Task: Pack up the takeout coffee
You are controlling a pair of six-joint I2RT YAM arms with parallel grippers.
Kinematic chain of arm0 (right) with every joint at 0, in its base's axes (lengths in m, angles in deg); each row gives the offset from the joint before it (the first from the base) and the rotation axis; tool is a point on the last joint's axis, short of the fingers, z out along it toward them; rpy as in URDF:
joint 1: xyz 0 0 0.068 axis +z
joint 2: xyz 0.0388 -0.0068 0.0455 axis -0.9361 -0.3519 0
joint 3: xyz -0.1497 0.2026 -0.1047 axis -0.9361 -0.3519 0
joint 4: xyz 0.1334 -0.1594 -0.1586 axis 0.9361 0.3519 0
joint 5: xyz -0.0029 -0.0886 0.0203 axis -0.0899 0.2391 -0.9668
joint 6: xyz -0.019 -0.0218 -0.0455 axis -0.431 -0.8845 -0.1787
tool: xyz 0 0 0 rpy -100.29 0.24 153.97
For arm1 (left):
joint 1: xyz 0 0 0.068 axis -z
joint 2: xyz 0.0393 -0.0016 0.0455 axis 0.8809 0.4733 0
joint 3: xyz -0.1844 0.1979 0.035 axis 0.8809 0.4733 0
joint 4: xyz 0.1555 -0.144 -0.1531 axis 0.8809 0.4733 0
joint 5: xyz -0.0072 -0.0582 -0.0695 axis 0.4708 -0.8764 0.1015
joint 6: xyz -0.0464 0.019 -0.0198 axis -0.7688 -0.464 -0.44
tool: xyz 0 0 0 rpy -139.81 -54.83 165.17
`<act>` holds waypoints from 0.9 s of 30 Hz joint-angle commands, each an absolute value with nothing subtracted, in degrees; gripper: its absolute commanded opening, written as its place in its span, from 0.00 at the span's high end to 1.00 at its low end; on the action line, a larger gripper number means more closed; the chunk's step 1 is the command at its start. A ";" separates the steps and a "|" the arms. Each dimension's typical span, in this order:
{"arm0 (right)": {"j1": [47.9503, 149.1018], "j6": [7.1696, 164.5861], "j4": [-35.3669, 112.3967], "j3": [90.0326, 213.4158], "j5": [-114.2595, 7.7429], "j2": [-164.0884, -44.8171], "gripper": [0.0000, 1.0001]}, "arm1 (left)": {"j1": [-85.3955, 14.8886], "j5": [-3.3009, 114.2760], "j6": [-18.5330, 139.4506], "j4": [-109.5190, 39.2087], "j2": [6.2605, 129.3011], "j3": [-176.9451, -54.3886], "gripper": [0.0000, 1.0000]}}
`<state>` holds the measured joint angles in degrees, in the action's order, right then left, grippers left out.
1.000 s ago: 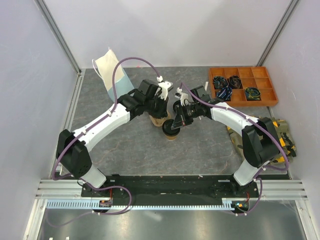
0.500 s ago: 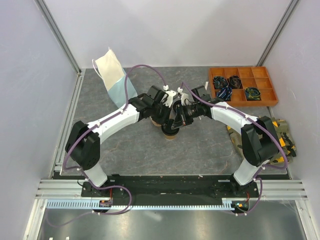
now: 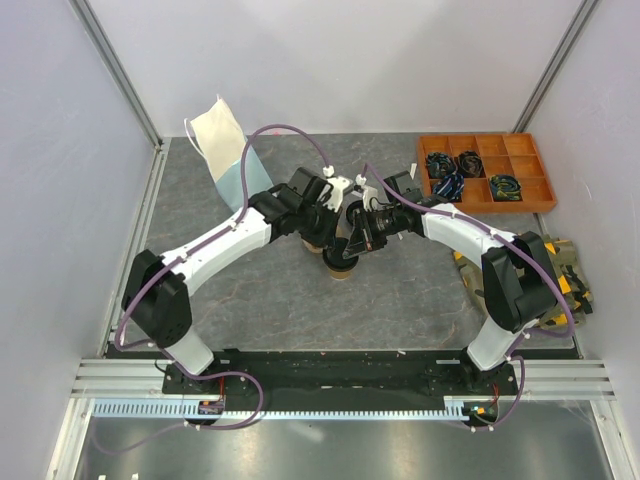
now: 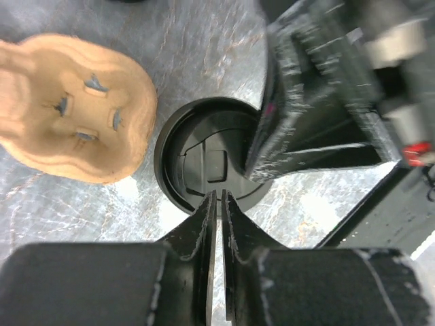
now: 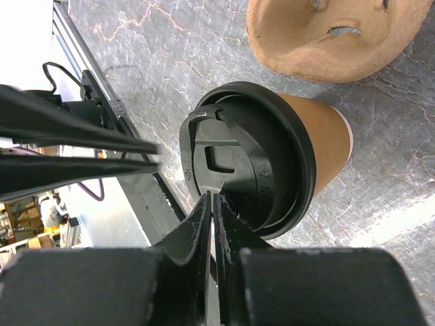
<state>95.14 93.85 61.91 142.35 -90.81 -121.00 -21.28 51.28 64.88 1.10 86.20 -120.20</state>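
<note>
Where white walls (image 3: 350,70) enclose grey marbled table (image 3: 260,295) | coffee (image 5: 265,159) upright

Bright, even overhead light; shadows soft. Both wrist views blur close up: the left claw (image 4: 216,204) and right claw (image 5: 211,204) are out of focus, with white glare on the table (image 4: 170,219) beside each

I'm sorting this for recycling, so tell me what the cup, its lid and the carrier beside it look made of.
Cup: probably paper, with a matte tan wall and a white edge at its base.
Lid: seemingly plastic. It is black and smooth with a slight sheen, crisply moulded ridges and a sip tab.
Carrier: moulded pulp by the look, given its rough, fibrous tan surface, soft rounded forms and ragged slots.
</note>
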 commanded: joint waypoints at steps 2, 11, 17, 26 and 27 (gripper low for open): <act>95.06 92.34 62.62 141.31 -88.51 -122.16 0.89 | -21.94 53.20 64.92 4.12 83.07 -125.41 0.84; 94.89 92.51 62.70 141.66 -88.42 -122.69 0.89 | -22.11 54.61 65.01 3.25 87.38 -122.08 0.79; 94.89 92.25 62.79 141.48 -88.24 -123.30 0.89 | -22.11 53.64 65.36 1.31 90.54 -118.03 0.83; 94.89 92.16 62.79 141.39 -88.16 -123.39 0.89 | -22.29 52.24 64.40 1.93 85.90 -120.57 0.91; 94.89 92.25 62.79 141.39 -88.16 -123.48 0.89 | -22.29 51.71 64.13 2.36 85.19 -121.71 0.90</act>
<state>94.98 93.89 61.71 142.35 -91.88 -121.70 -22.40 53.07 64.86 0.47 88.16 -119.57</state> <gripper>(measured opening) 0.107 0.099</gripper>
